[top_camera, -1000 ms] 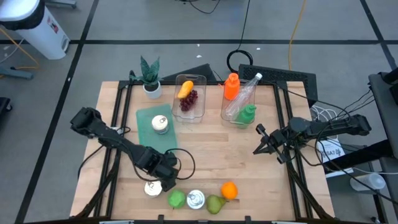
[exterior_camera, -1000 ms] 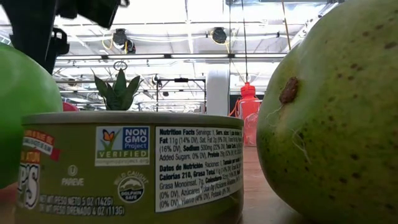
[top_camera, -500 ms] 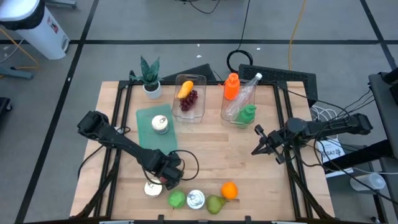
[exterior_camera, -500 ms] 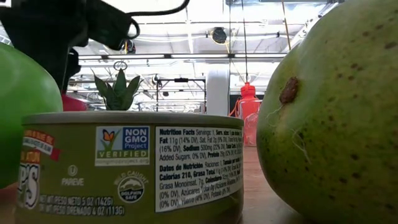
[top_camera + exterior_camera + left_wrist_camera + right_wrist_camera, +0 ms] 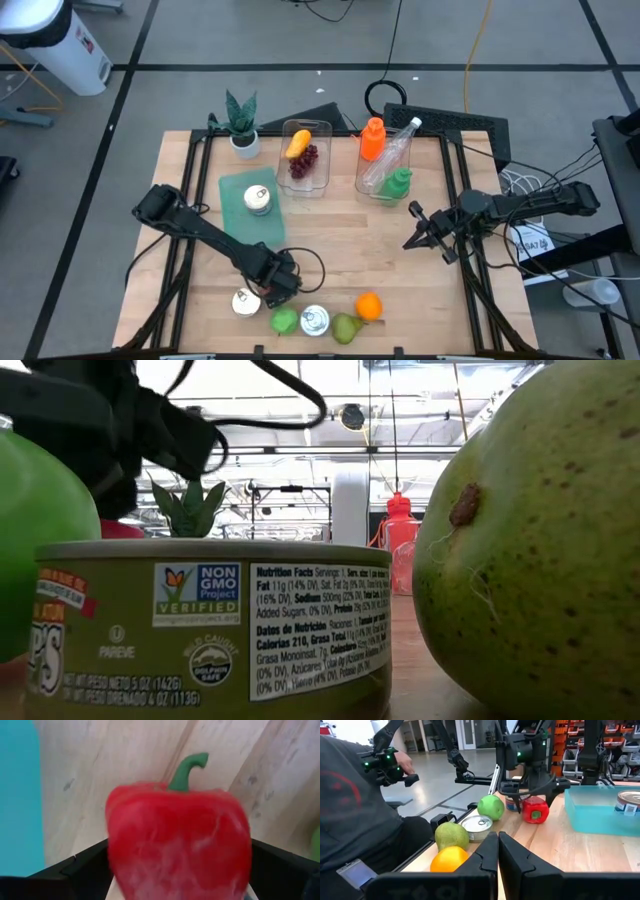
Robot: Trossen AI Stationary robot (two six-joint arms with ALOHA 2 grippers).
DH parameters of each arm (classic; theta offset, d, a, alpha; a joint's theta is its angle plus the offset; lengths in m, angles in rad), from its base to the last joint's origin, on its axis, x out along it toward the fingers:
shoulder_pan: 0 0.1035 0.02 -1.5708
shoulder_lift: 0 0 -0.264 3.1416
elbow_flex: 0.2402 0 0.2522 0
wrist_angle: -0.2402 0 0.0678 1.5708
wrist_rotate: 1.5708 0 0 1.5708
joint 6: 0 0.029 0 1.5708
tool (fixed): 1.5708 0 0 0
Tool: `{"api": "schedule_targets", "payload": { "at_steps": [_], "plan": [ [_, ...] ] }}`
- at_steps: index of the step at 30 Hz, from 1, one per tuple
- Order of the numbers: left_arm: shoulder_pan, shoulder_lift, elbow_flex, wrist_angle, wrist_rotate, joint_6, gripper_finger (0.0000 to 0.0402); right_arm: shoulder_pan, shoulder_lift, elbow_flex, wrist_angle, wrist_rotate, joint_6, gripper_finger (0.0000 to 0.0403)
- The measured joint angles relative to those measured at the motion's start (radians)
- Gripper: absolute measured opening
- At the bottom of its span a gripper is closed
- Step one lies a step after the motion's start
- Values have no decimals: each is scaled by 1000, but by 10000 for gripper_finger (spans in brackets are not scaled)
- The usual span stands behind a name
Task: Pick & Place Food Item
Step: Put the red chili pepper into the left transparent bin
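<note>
A red bell pepper (image 5: 180, 835) with a green stem lies on the wooden table (image 5: 400, 260) near its front edge. In the right wrist view the pepper (image 5: 535, 810) sits just to the right of the green apple. My left gripper (image 5: 534, 800) points down over it, open, one finger on each side of the pepper. From above, the gripper (image 5: 272, 283) hides the pepper. Whether the fingers touch it cannot be told. My right gripper (image 5: 412, 240) waits shut near the table's right edge, level and empty.
Along the front edge stand a can (image 5: 243, 302), a green apple (image 5: 284, 320), a second can (image 5: 314, 320), a pear (image 5: 346, 326) and an orange (image 5: 368, 306). A teal tray (image 5: 240, 212) holds a can. A clear box with fruit (image 5: 306, 155), bottles (image 5: 385, 160) and a plant (image 5: 241, 120) stand at the back.
My left gripper has come down over the red pepper, drifting slightly toward the table's right and near edges and rolling a little about its own axis. It has stayed open. The pepper has not moved.
</note>
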Motion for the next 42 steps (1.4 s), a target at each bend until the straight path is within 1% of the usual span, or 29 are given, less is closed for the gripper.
{"api": "schedule_targets", "payload": {
  "at_steps": [4, 10, 13, 17, 22, 25, 29, 32, 34, 37, 40, 42],
  "plan": [
    [11, 32, 0, 25, 38, 49, 392, 0, 7, 0, 0, 0, 0, 2],
    [13, 45, 0, 24, 41, 132, 387, 0, 8, 0, 5, 0, 0, 2],
    [13, 45, 0, 23, 51, 169, 352, 0, 8, 0, 5, 0, 0, 2],
    [13, 44, 0, 23, 66, 220, 275, 0, 8, 0, 5, 0, 0, 2],
    [10, 36, 0, 23, 68, 285, 274, 0, 8, 0, 5, 0, 0, 2],
    [10, 6, 2, 17, 67, 316, 274, 0, 8, 0, 5, 0, 0, 2],
    [12, -84, 4, 7, 58, 364, 274, 0, 8, 0, 6, 0, 0, 2],
    [12, -188, 4, 7, 11, 411, 274, 0, 8, 0, 11, 0, 0, 2],
    [11, -271, 4, 10, -40, 461, 274, 0, 9, 0, 13, 0, 0, 2],
    [10, -412, 4, 35, -148, 549, 274, 0, 9, 0, 13, 0, 0, 2],
    [16, -549, 3, 95, -261, 654, 274, 0, 9, 0, 13, 0, 0, 2],
    [23, -639, -20, 147, -308, 724, 274, 0, 9, 0, 13, 0, 0, 2]
  ]
}}
